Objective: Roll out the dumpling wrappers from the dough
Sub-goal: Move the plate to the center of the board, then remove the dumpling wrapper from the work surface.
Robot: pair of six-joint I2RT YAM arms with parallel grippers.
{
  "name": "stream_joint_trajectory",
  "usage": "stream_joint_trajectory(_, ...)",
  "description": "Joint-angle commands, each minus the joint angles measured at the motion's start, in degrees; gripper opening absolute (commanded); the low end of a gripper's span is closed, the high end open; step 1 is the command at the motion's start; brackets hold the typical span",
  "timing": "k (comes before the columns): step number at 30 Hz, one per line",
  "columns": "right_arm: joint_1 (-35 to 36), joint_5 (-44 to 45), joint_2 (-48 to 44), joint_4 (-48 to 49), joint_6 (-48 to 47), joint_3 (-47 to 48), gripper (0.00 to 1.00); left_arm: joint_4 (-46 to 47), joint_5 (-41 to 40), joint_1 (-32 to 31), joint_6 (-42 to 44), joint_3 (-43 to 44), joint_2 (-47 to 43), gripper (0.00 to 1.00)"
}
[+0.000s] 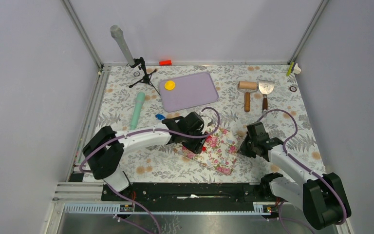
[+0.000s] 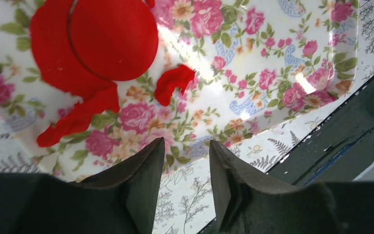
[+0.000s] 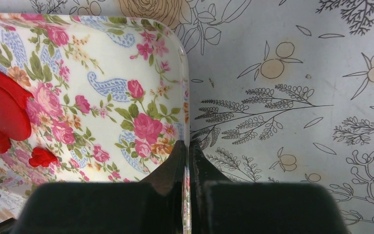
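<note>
On the floral tray (image 2: 272, 58) lies a round red dumpling wrapper (image 2: 113, 36), cut from the flat red dough sheet (image 2: 51, 63) around it. Ragged dough scraps (image 2: 174, 80) lie beside it. My left gripper (image 2: 187, 151) hovers open over the tray's edge, nothing between its fingers. My right gripper (image 3: 188, 148) is shut on the tray's rim (image 3: 185, 87), with the red wrapper (image 3: 0, 109) far to its left. From above, the left gripper (image 1: 195, 141) covers the tray's (image 1: 221, 151) left end and the right gripper (image 1: 247, 146) is at its right edge. A yellow wrapper (image 1: 170, 85) rests on the purple mat (image 1: 188, 91).
A wooden rolling pin (image 1: 247, 92) and a metal scraper (image 1: 266, 90) lie at the back right. A green roller (image 1: 137, 109) and a small tripod (image 1: 141, 73) are at the back left. A red-orange block (image 1: 165, 62) sits by the back wall.
</note>
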Motion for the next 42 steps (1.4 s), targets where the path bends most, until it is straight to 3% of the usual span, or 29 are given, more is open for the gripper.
stream_joint_trajectory(1, -0.3, 0.8, 0.6, -0.6, -1.6, 1.3, 0.00, 4.1, 2.8, -0.3, -0.4, 3.1, 4.0, 0.44)
stream_joint_trajectory(11, -0.4, 0.9, 0.0, -0.7, -1.3, 1.2, 0.00, 4.7, -2.4, 0.9, -0.1, 5.6, 9.0, 0.39)
stream_joint_trajectory(26, -0.4, 1.1, 0.3, -0.7, -1.4, 1.3, 0.00, 5.9, 1.0, 5.2, 0.1, 4.5, 9.0, 0.39)
stream_joint_trajectory(34, -0.4, 1.1, 0.2, -0.7, -1.3, 1.2, 0.00, 7.1, -5.0, 6.8, -2.7, 3.0, 7.3, 0.40)
stream_joint_trajectory(42, -0.5, 1.1, 0.1, -0.7, -1.3, 1.2, 0.00, 7.0, -5.9, 10.2, -3.0, 3.8, 6.8, 0.41)
